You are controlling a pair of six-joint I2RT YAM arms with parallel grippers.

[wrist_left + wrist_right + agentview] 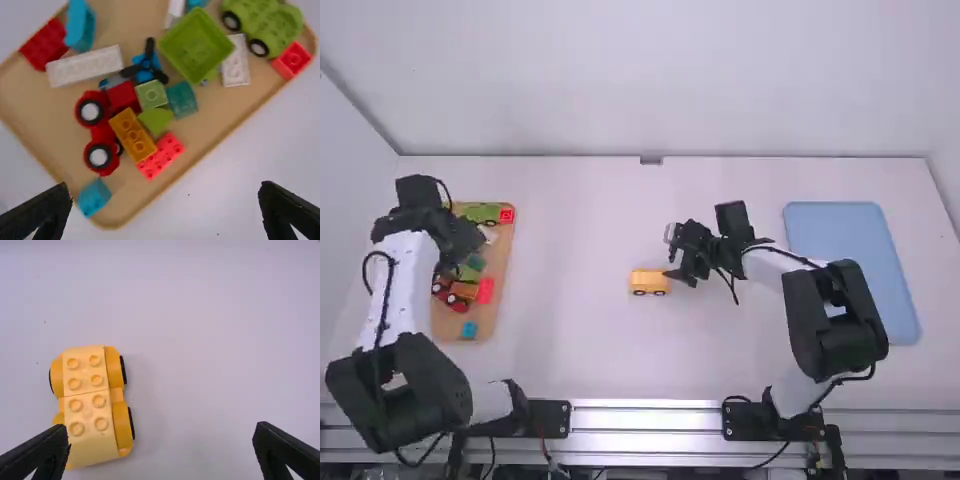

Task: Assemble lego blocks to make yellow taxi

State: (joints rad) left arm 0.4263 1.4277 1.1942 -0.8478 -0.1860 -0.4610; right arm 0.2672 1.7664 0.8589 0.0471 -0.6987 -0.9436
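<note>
Yellow car [87, 405] set upright on its wheels near the middle of the table [570, 210], its top studs left bare.

By the car, on the side toward the table's right edge, the right gripper [161, 428] is held low with its fingers parted and nothing between them, presumably so that the body can be steadied or nudged. Over the brown tray [32, 102] by the table's left edge, the left gripper [165, 191] is poised, likewise spread and empty, likely so that a part can be picked; among the mixed pieces an orange brick [132, 135] is wedged against a red one [161, 156], where a clean grasp could be hampered. Against the right edge, a blue tray [850, 270] is placed, perhaps for the finished taxi.
</note>
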